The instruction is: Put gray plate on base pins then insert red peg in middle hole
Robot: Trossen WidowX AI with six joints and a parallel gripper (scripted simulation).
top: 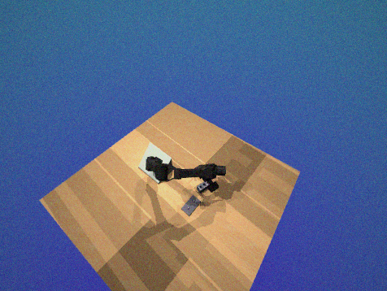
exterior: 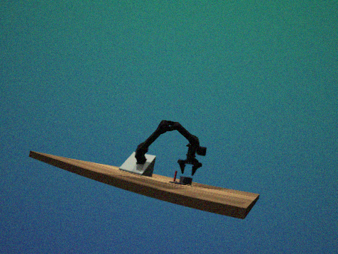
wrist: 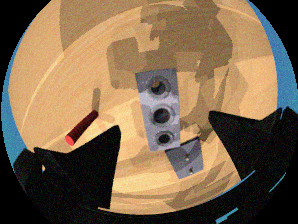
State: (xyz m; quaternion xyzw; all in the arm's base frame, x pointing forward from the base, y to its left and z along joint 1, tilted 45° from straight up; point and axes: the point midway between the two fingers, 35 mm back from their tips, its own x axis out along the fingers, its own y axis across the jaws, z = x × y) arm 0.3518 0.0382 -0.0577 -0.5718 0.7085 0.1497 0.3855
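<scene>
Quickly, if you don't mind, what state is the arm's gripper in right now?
Black parallel-jaw gripper: open wide, holding nothing, hovering above the gray three-hole plate.

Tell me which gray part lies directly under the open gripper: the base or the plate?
The plate, the block with three holes, lies between the fingers of the gripper. The base lies flat beside it, nearer one finger.

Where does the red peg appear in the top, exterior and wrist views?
Top: not visible; the arm lies across that area.
Exterior: the red peg stands upright just left of the plate, below the open tool.
Wrist: the peg is left of centre, left of the plate.
Shared landmark: the plate, also in the top view.
</scene>
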